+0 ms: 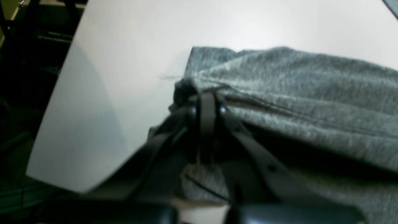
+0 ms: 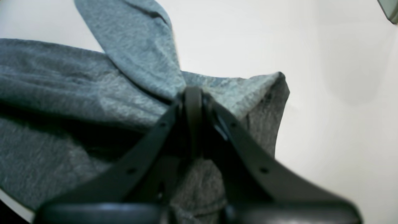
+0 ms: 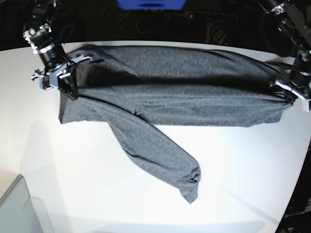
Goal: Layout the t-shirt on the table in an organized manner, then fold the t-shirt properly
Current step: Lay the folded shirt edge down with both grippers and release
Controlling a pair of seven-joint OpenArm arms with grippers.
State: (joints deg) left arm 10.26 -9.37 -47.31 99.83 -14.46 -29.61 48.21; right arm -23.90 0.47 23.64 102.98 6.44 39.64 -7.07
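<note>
Grippers (image 3: pixel 68 82) seemingly clamping t-shirt (image 3: pixel 175 92) edges

In both wrist views we see only blur up close: the left tool (image 1: pixel 206 102) and right tool (image 2: pixel 193 102) are soft dark shapes, and the cloth they pinch hides the pad tips. The t-shirt (image 3: pixel 184 97) runs off the right edge of the left wrist view and off the left edge of the right wrist one. In the base view, the surface (image 3: pixel 233 194) is cut off at the frame edges, and a grey bin (image 3: pixel 19 208) corner is clipped at the bottom left.
</note>
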